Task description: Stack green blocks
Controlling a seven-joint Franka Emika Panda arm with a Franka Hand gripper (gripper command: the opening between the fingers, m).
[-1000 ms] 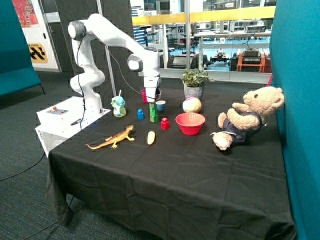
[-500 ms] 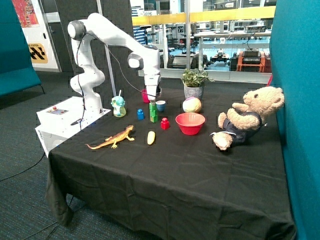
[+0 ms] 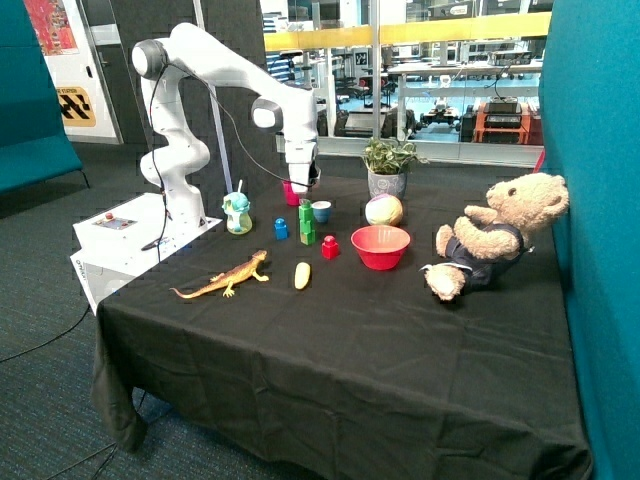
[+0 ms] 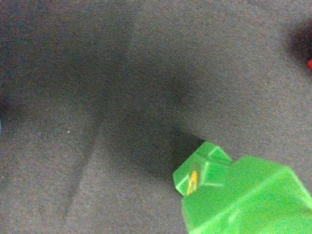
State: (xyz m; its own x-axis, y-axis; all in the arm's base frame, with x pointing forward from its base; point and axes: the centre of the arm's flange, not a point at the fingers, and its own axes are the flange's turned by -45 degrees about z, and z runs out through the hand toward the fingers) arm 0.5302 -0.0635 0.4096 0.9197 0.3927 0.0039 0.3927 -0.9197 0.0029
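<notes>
From outside, the green blocks [image 3: 306, 222] stand in a tall stack pointing straight up between the blue block [image 3: 281, 229] and red block [image 3: 330, 247], under the gripper [image 3: 300, 189], whose opening I cannot tell; the wrist view shows green blocks [image 4: 239, 195] on black cloth [image 4: 97, 97].

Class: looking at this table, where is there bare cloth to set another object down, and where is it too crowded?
Free: the wide cloth between the toy lizard, the teddy bear and the table's near edge. Crowded: around the green blocks, hemmed by the blue block, red block, cups and red bowl, beneath the end effector.
</notes>
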